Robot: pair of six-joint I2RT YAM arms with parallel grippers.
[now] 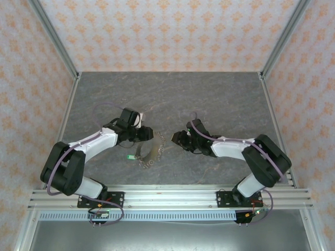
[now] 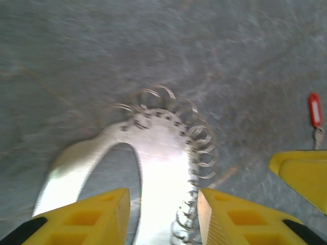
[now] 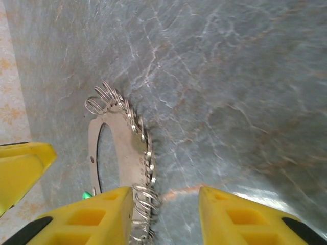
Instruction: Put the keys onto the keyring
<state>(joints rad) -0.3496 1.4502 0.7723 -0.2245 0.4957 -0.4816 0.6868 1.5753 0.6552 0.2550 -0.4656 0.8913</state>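
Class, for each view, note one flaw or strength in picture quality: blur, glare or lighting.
Left wrist: blurred throughout, the keyring washed out by glare, the red-tagged key soft. Right wrist: sharper, with a bright glare patch on the table at lower right. Top external: evenly lit and sharp, but the keyring is small.

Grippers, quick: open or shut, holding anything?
Left gripper: jaws straddle the keyring; grip cannot be told.
Right gripper: open, holding nothing.

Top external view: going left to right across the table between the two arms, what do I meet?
Left to right: small green plastic tag → flat silvery metal plate edged with wire rings → right gripper.
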